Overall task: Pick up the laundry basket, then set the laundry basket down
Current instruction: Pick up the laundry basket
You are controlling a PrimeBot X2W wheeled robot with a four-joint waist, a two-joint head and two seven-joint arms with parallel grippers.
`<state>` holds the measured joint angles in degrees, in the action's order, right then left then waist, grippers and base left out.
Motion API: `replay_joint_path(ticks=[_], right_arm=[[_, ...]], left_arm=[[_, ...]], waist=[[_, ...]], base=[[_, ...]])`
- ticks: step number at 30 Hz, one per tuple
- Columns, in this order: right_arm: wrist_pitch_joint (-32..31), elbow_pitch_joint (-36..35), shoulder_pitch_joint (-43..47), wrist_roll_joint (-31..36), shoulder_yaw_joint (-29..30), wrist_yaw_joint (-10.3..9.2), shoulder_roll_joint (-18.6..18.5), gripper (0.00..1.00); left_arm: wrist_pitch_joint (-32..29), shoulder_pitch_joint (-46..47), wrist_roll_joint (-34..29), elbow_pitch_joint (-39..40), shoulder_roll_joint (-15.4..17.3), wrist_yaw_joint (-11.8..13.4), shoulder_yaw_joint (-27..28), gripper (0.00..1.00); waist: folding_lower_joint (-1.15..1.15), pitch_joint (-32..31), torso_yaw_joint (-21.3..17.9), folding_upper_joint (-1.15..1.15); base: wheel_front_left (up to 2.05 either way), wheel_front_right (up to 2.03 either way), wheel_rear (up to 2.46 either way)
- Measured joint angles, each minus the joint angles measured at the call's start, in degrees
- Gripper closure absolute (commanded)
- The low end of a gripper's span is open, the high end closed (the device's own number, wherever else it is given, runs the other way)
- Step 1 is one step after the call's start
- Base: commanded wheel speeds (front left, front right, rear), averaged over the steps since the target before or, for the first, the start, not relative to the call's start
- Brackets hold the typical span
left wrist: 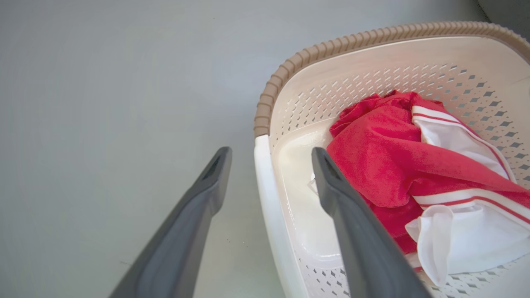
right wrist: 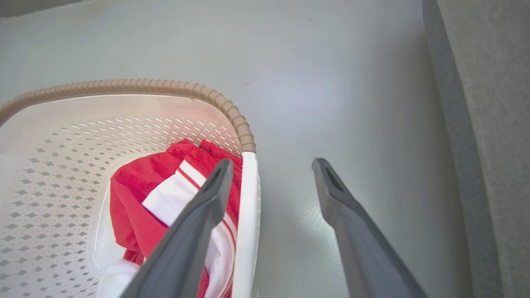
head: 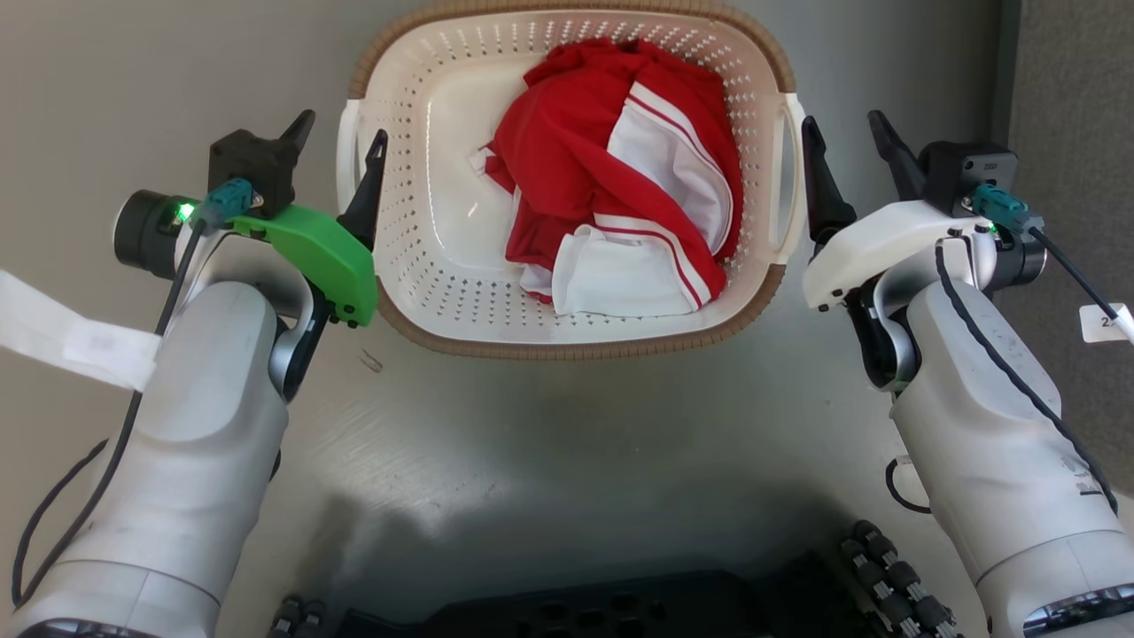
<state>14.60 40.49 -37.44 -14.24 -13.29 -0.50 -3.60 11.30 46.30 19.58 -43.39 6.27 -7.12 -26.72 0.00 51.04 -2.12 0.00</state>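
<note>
The laundry basket (head: 567, 347), cream-white and perforated with a brown woven-look rim, stands on the grey floor straight ahead. A red and white garment (head: 611, 177) lies crumpled inside it. My left gripper (head: 344, 131) is open at the basket's left handle (head: 344, 168). In the left wrist view the white handle (left wrist: 269, 207) runs between the two fingers, one over the floor and one over the basket's inside. My right gripper (head: 842, 122) is open at the right handle (head: 791, 177). Its wrist view shows that handle (right wrist: 247, 215) between its fingers in the same way. Neither gripper grips a handle.
A grey panel (head: 1072, 89) stands close on the right, just beyond my right gripper, also seen as a grey panel (right wrist: 488, 124). My dark base (head: 620, 611) fills the bottom edge. Bare grey floor (head: 567, 443) lies between base and basket.
</note>
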Motion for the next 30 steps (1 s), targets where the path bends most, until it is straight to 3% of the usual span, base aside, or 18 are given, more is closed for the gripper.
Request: replay_joint_path(ticks=[15,16,17,18,30], right_arm=[[0.0,4.43,-3.32,-4.06,-2.74,1.16,0.01,0.01],[0.0,4.78,-3.42,-4.08,-3.16,1.16,0.0,0.56],[0.0,5.16,-3.48,-4.2,-3.52,1.3,0.0,1.0],[0.0,5.73,-3.58,-4.7,-3.86,1.71,0.01,1.0],[-0.01,9.28,-5.64,-7.0,-5.71,2.43,0.74,1.0]], left_arm=[[-1.67,3.8,4.88,-6.69,-0.38,0.0,-4.58,0.0],[-1.67,4.14,5.08,-7.3,-0.47,0.0,-4.67,0.0],[-1.67,4.38,5.43,-7.89,-0.53,0.0,-4.74,0.56],[-1.67,4.5,5.82,-8.21,-0.52,0.0,-4.86,1.0],[-1.15,6.26,9.06,-11.31,-1.87,-0.19,-7.44,1.0]], waist=[[0.0,3.92,-0.19,0.0],[0.0,4.08,-0.06,0.0],[0.0,4.18,0.07,0.0],[0.0,4.24,0.18,0.0],[0.0,3.81,0.85,0.0]], base=[[0.0,0.0,0.0],[0.0,0.0,0.0],[0.0,0.0,0.0],[0.0,0.0,0.0],[0.0,0.0,0.0]])
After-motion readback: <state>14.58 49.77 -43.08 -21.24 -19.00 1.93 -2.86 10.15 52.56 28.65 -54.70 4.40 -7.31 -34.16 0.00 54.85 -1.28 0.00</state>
